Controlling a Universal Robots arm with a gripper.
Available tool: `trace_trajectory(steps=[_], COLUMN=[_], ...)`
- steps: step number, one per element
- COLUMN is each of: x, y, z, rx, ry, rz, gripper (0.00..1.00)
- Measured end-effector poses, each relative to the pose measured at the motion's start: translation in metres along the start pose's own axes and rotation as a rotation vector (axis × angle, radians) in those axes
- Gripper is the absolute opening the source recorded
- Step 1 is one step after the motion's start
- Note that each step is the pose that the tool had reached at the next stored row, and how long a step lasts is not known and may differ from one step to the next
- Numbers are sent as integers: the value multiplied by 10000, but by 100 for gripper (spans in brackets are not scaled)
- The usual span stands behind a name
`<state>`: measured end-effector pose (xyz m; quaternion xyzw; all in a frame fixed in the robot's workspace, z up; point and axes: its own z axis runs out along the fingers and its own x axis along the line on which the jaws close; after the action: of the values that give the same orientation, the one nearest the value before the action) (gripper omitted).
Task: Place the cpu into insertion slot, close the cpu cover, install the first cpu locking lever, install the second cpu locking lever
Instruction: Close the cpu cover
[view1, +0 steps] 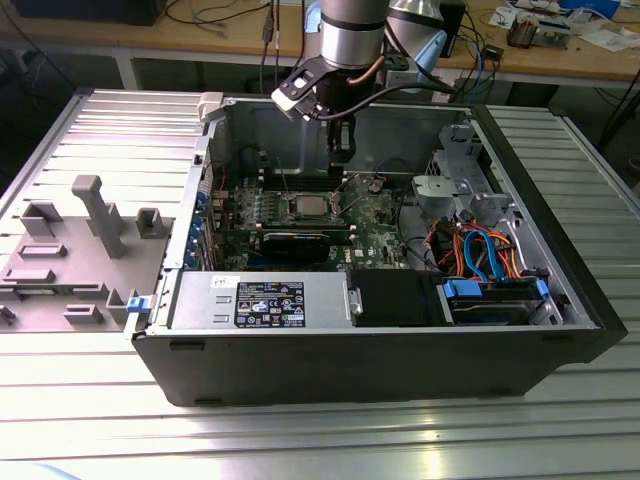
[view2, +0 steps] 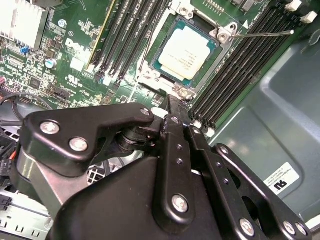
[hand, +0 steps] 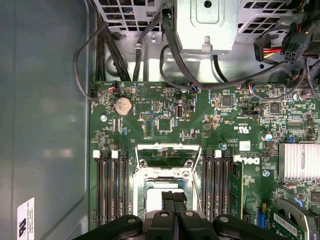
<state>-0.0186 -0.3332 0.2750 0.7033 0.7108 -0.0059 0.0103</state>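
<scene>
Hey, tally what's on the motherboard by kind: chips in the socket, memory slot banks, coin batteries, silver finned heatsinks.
cpu: 1
memory slot banks: 2
coin battery: 1
silver finned heatsink: 1
Total: 5

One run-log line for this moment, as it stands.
small silver-grey square cpu: in socket | black pincer: shut, above socket edge | thin wire lever: sticking out sideways

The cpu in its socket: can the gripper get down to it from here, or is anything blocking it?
Probably yes. The gripper hangs close above the motherboard beside the cpu, fingers shut; the cpu's top lies bare, with no cable across it.
</scene>
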Motion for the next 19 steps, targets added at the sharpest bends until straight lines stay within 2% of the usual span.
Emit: trace_trajectory(steps=[19], x=[0], y=[51], z=[0], rx=[0], ry=[0], rz=[-1], gripper=[11])
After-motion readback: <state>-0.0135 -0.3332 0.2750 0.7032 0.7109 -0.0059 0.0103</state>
